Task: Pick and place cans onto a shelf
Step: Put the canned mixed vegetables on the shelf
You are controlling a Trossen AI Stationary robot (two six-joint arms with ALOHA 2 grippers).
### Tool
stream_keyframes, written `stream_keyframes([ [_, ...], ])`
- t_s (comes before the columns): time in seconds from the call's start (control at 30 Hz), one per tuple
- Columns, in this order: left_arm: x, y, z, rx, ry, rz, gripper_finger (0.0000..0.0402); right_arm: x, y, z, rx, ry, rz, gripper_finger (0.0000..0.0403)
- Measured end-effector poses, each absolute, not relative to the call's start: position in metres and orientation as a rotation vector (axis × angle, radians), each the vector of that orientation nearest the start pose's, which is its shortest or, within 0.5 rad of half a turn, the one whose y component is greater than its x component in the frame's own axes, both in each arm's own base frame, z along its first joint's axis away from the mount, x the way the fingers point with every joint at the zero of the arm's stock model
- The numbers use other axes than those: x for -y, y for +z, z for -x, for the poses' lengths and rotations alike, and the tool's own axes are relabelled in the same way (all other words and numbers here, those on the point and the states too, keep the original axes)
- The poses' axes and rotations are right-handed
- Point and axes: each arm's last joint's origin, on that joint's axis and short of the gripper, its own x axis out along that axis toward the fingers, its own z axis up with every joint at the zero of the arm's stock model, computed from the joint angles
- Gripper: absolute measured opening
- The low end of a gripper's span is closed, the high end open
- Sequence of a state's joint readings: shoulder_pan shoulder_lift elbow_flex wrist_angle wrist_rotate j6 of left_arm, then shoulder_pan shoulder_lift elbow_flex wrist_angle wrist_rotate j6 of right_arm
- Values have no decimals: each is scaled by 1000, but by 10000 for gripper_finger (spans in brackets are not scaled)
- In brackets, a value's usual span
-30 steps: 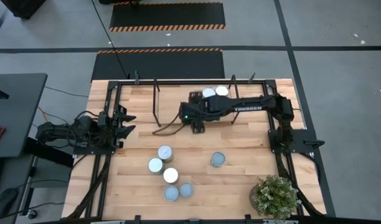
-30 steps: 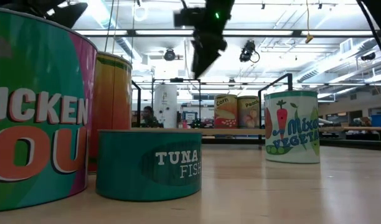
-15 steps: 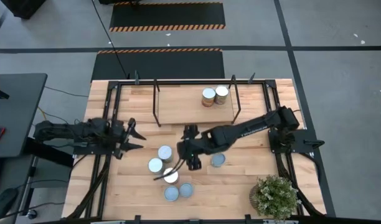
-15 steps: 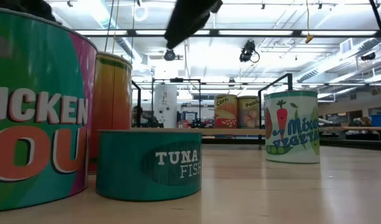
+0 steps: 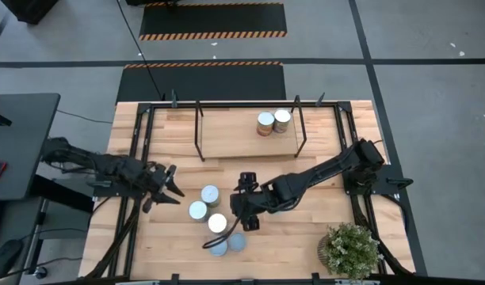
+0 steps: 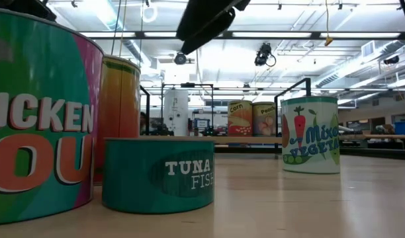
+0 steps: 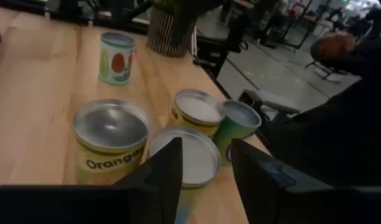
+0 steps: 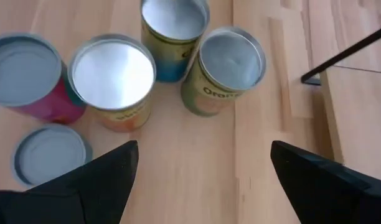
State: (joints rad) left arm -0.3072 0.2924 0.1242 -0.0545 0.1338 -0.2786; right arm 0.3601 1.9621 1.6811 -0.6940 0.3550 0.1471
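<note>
Several cans stand upright in a cluster on the tabletop (image 5: 330, 214): one with an orange label (image 5: 210, 195), others beside it (image 5: 198, 210) (image 5: 217, 223), and two near the front edge (image 5: 219, 246) (image 5: 237, 241). Two more cans (image 5: 265, 123) (image 5: 283, 119) stand on the shelf (image 5: 227, 138). A mixed-vegetable can (image 6: 310, 134) stands apart; my right arm covers it in the high view. My right gripper (image 5: 244, 224) (image 8: 209, 186) is open above the cluster's right side, touching nothing. My left gripper (image 5: 173, 186) (image 7: 206, 174) is open just left of the cluster, also empty.
A potted plant (image 5: 349, 249) stands at the table's near right corner. Black frame rails (image 5: 139, 142) run along the table's sides. In the low view a flat tuna can (image 6: 156, 173) and a large soup can (image 6: 37, 112) stand close to the camera.
My right gripper has swung from over the shelf toward the table's near edge and now hangs over the can cluster. My left gripper has moved toward the near edge and a little right, up to the cluster. The cans have kept still.
</note>
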Motion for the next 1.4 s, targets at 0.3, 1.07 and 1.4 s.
stream_keyframes([
  [0.3,69,178,-106,-303,-626,267,141,-143,242,-400,-924,-41,153,373],
  [1.07,99,140,-111,-624,-387,402,141,-144,242,-357,-1332,-142,212,376],
  [1.4,98,138,-112,-631,-370,389,142,-139,233,-354,-1403,-108,173,397],
])
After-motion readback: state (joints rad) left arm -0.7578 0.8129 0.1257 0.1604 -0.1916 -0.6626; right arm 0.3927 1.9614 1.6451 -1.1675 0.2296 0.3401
